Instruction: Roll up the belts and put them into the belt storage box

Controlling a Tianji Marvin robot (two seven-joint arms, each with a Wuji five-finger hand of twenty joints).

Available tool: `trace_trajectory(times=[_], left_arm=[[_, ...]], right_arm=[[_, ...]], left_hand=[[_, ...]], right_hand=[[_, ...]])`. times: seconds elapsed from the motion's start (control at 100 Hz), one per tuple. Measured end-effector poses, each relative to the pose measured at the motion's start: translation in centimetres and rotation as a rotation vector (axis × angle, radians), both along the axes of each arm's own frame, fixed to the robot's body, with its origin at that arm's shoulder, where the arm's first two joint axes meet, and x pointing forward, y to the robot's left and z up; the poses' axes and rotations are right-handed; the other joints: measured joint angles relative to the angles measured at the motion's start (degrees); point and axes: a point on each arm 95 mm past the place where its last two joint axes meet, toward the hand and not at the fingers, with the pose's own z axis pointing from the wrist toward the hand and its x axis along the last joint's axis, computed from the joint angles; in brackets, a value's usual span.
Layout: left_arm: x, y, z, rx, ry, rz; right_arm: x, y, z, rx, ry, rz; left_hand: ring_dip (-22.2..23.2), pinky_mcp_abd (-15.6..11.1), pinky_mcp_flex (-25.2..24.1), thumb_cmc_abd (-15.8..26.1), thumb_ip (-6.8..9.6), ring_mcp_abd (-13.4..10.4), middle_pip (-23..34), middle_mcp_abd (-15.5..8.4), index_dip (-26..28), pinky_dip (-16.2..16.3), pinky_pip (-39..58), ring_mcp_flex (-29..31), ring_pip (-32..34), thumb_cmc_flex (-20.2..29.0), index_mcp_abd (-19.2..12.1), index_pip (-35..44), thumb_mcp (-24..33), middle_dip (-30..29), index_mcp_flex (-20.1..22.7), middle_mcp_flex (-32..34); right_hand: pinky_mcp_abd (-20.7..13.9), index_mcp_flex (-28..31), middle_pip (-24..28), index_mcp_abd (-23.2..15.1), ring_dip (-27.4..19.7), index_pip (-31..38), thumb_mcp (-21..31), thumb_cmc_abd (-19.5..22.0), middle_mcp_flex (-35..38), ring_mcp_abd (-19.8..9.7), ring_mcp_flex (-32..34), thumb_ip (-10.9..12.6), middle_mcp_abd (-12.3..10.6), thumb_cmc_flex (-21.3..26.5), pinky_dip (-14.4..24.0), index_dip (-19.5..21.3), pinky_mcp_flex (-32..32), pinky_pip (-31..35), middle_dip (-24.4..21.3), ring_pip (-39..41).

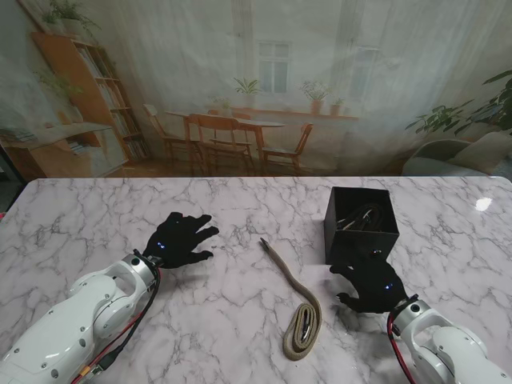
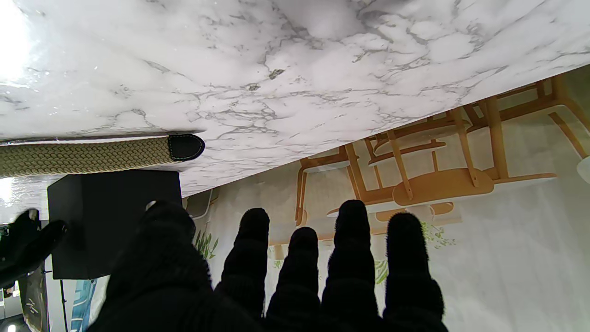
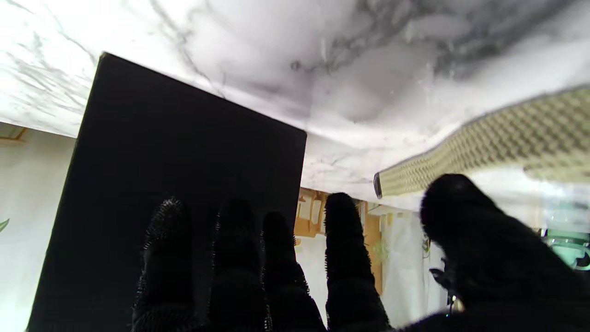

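Left hand (image 1: 180, 238) first: black knit-gloved fingers (image 2: 350, 240) fanned apart over the marble, gripping nothing, palm down and hovering left of centre; over on the other side the right hand (image 1: 370, 284) shows the same picture, fingers (image 3: 343, 230) splayed and empty, thumb standing off to one side, in motion just nearer to me than the belt storage box (image 1: 362, 224) with the fingertips close to its front wall, though I cannot tell if they touch it. Between the two hands lies the belt (image 1: 298, 308), a tan braided-weave strap with a dark leather tip pointing away from me toward the table's centre; its near end is doubled back into a flat loop, and it sits on the table, apart from both hands and outside the box. The box is a matte black cube, open at the top, and something dark and shiny is coiled inside, too dim to name. Both white, smooth-shelled arms rise from the near corners. The table (image 1: 240, 200) is glossy white marble with grey veining, catching a bright glare at its far right. Behind it hangs a printed backdrop (image 1: 256, 88) of a sunlit room: wooden chairs and table, a bookshelf, potted plants, sheer curtains
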Motion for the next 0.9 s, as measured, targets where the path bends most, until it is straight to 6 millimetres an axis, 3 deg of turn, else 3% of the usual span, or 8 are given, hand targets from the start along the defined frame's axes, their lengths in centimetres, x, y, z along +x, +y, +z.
trace_trajectory(times=[0.1,0.24,0.39,0.52,0.85,0.9], left_arm=[[0.1,-0.4,0.0,0.001,0.010,-0.008],[0.4,-0.8,0.0,-0.005,0.020,-0.015],[0.5,-0.8,0.0,-0.008,0.019,-0.014],[0.5,-0.7,0.1,-0.015,0.011,-0.010],[0.7,-1.4,-0.3,-0.007,0.035,-0.029],[1.0,-1.7,-0.5,-0.002,0.047,-0.034]], right_arm=[[-0.7,0.6,1.1,0.087,0.009,-0.033],[-1.4,2.3,1.8,0.131,0.005,-0.098],[-1.9,4.6,1.4,0.104,0.051,-0.140],[-2.5,6.8,0.3,0.107,0.099,-0.197],[-2.7,9.5,-0.5,0.115,0.149,-0.210],[-2.7,9.7,-0.6,0.109,0.158,-0.208]], left_hand=[[0.00,0.00,0.00,0.00,0.00,0.00,0.00,0.00,0.00,0.00,0.00,0.00,0.00,0.00,0.00,0.00,0.00,0.00,0.00,0.00],[0.00,0.00,0.00,0.00,0.00,0.00,-0.01,0.00,0.00,0.00,0.00,0.00,0.00,-0.01,0.00,0.01,0.00,0.00,0.00,0.00],[0.00,0.00,0.00,0.00,0.00,0.00,-0.01,0.00,0.00,0.00,0.00,0.00,0.00,-0.01,0.00,0.01,0.00,0.00,0.00,0.00],[0.00,0.00,0.00,0.00,0.00,0.00,-0.01,0.00,0.00,0.00,0.00,0.00,0.00,-0.01,0.00,0.01,0.00,0.00,0.00,0.00],[0.00,0.00,0.00,0.00,0.00,0.00,-0.04,0.00,0.00,0.00,0.00,-0.01,0.00,-0.02,0.00,0.01,0.00,0.00,0.01,0.00],[0.00,0.00,0.00,0.00,0.00,-0.01,-0.13,0.00,0.00,0.00,0.00,-0.03,0.00,-0.02,0.00,0.01,0.00,0.00,0.01,-0.03]], right_hand=[[0.16,-0.34,-0.53,5.12,-0.86,-4.74,-4.78,0.06,1.39,3.84,0.00,-0.01,0.15,-3.40,0.12,-2.84,-0.05,0.04,0.00,-0.31],[2.33,-4.73,-2.62,5.14,-1.79,-9.08,-13.88,3.49,-0.57,6.13,-0.13,-0.04,0.68,-7.26,0.12,-3.68,-1.78,-1.71,-0.25,-0.46],[4.37,-8.08,-3.48,4.10,-1.80,-10.85,-18.32,4.24,-3.97,6.38,-1.69,-0.04,0.69,-7.94,0.12,-3.68,-2.62,-2.67,-0.84,-0.55],[5.11,-8.14,-3.93,4.09,-1.80,-12.19,-18.05,5.12,-5.50,6.38,-3.09,-0.04,0.69,-7.94,0.19,-3.54,-2.70,-2.68,-0.86,-1.98],[5.84,-8.76,-6.78,4.08,-1.80,-14.16,-18.04,5.45,-6.95,6.43,-5.08,-0.04,0.70,-7.86,0.29,-2.04,-3.81,-2.68,-2.86,-2.00],[5.84,-8.76,-6.87,4.08,-1.80,-14.78,-17.60,4.31,-6.95,6.43,-5.08,-0.04,0.70,-6.06,0.29,-2.02,-3.81,-2.68,-2.93,-2.00]])
